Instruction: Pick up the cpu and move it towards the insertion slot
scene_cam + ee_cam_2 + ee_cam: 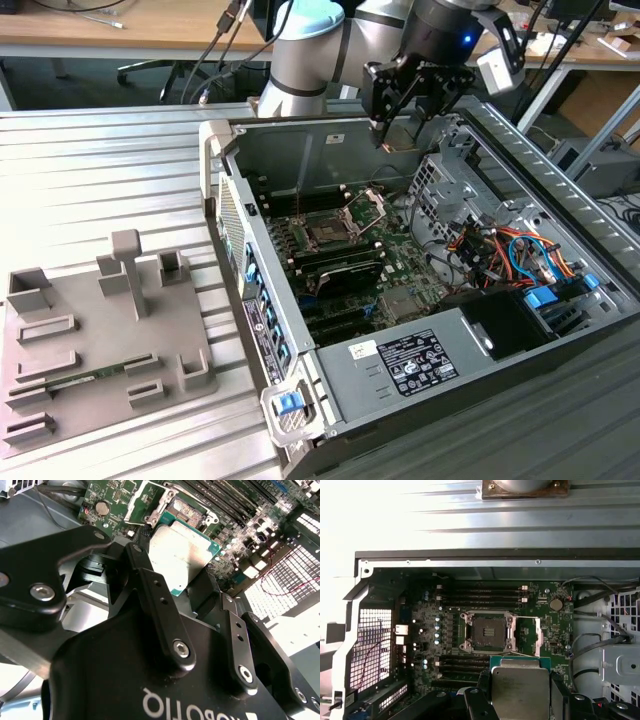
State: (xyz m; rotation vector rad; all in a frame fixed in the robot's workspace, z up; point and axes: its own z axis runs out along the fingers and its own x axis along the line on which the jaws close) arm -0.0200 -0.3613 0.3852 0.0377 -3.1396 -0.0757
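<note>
Gripping the flat, silvery square cpu (182, 555) by its edges, the black end effector (175, 580) hangs above the metal-framed insertion slot (486, 631).

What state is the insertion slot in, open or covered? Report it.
Open. In the first wrist view the insertion slot shows its bare dark socket, retaining plate swung aside; the cpu is outside it.

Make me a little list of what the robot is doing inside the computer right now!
Pincer: pincer shut on the cpu
Cpu: cpu held in the air above the motherboard, silvery face showing in both wrist views
Insertion slot: insertion slot empty, its metal plate swung open
Cpu to slot: apart, not yet in the slot
Computer case: computer case lying open on its side
Grey tray: grey tray at the exterior view's left, outside the case
</note>
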